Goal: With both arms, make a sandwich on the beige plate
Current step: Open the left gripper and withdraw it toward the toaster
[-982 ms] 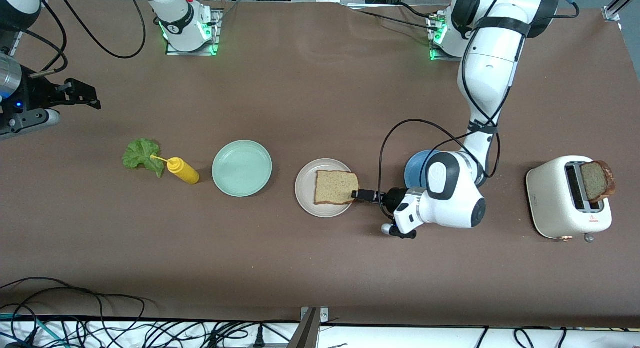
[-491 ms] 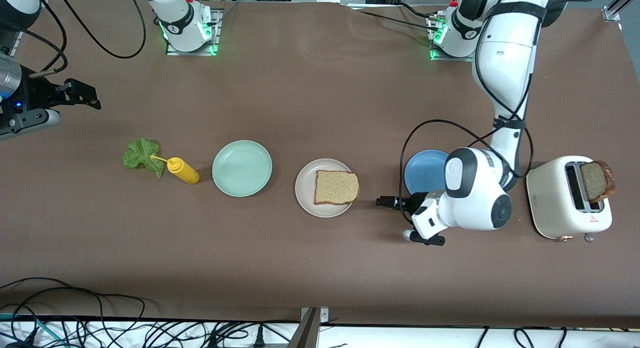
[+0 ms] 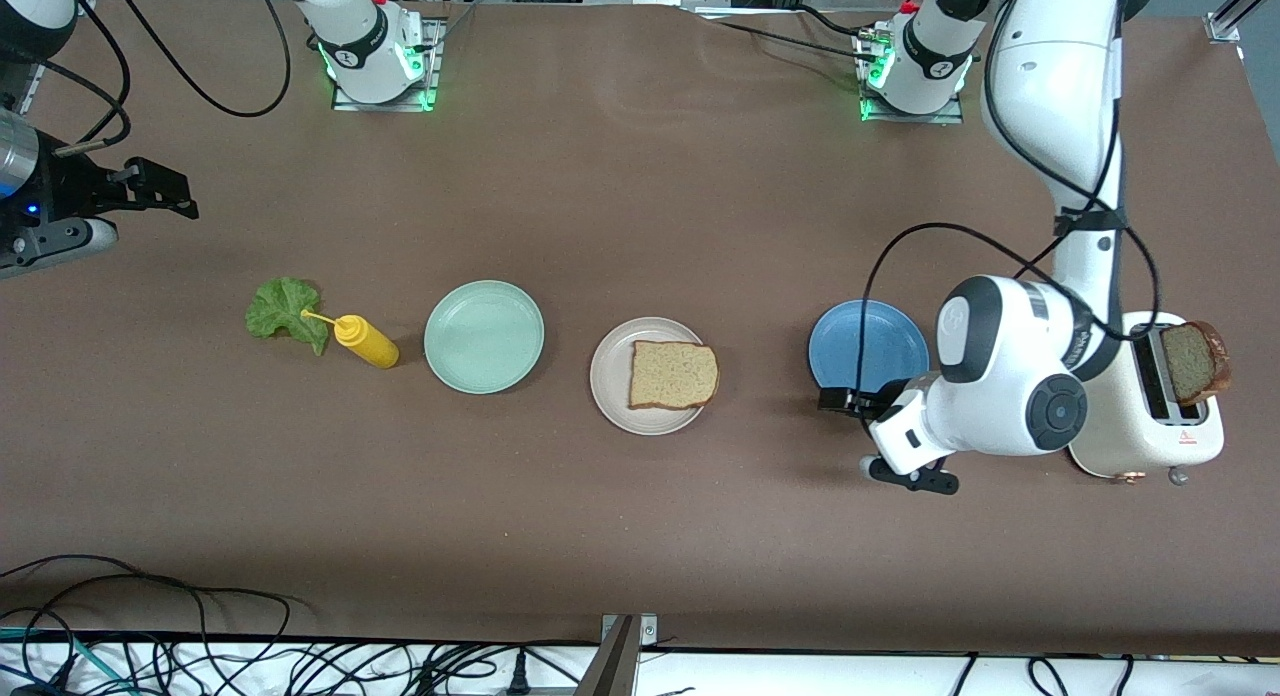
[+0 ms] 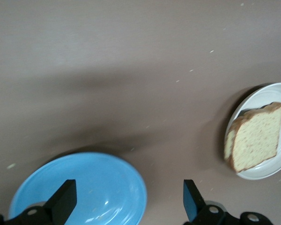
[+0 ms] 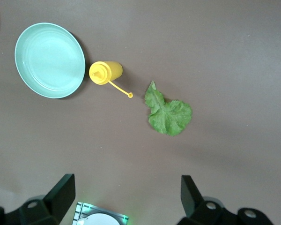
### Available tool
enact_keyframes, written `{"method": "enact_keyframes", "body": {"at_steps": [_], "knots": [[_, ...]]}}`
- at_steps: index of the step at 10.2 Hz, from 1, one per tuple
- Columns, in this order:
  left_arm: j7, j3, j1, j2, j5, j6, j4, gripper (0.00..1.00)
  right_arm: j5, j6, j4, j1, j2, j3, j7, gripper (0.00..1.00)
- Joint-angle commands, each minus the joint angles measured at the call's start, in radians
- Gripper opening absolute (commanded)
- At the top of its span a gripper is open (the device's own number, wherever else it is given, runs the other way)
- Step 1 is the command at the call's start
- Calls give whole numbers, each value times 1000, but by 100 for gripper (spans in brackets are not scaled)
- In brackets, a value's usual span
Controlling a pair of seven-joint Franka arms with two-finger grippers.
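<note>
One bread slice (image 3: 673, 374) is lying flat on the beige plate (image 3: 610, 376), mid-table. Left tool (image 3: 838, 400) is hanging over the blue plate's (image 3: 860, 341) near edge, fingers spread wide and holding nothing. Second bread slice (image 3: 1192, 361) is sticking out of the white toaster (image 3: 1110, 416) at the left arm's end. Right tool (image 3: 165, 191) is waiting released at the right arm's end. Lettuce leaf (image 3: 285, 311) is lying on the table, near the yellow squeeze bottle's (image 3: 366, 342) nozzle, beside the mint-green plate (image 3: 484, 336).

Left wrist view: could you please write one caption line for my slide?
Open left gripper over the blue plate's edge; one bread slice lies on the beige plate.
</note>
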Motion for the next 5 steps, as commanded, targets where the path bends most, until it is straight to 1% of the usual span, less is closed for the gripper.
{"method": "enact_keyframes", "body": {"at_steps": [1,2,4,5], "knots": [[0,-5,43,-80,148,-86,-27,100,3,-12,23,-15,6,-2,-16,100],[-3,-3,46,-94,196,-106,-29,100,6,-12,23,-20,7,-2,-16,100],[6,-3,92,-127,233,-152,-32,100,7,-12,23,-20,7,-2,-16,100],[8,-5,101,-149,280,-169,-32,100,7,-12,23,-22,7,-2,-16,100]]}}
